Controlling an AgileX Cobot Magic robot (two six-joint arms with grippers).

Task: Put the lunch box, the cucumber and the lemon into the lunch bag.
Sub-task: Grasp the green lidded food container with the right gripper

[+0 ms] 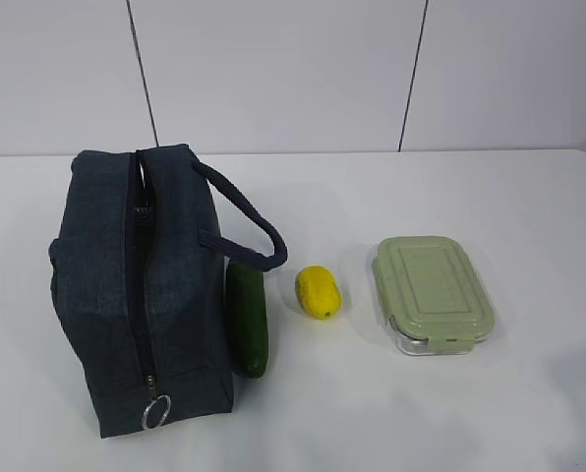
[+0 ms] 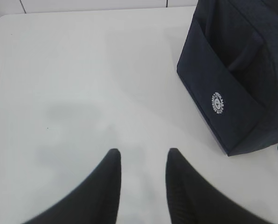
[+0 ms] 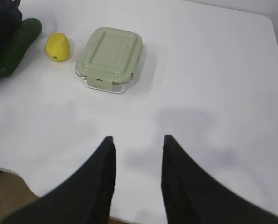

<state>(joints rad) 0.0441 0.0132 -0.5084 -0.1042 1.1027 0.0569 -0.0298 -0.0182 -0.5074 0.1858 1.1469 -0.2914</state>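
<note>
The jaws of the left gripper [image 2: 142, 151] are standing apart over bare tabletop [image 2: 83, 84], gripping nothing, and the jaws of the right gripper [image 3: 136, 138] are likewise hanging open and empty. The lunch bag [image 1: 141, 285] is sitting upright at the left, its zipper [image 1: 136, 285] running along the top with the ring pull [image 1: 156, 411] dangling at the near end. The cucumber [image 1: 247, 320] is lying just beside the bag's right side, under a handle [image 1: 244, 221]. The lemon [image 1: 319, 292] is resting between the cucumber and the lunch box [image 1: 433, 293], which is sitting lid-on at the right.
</note>
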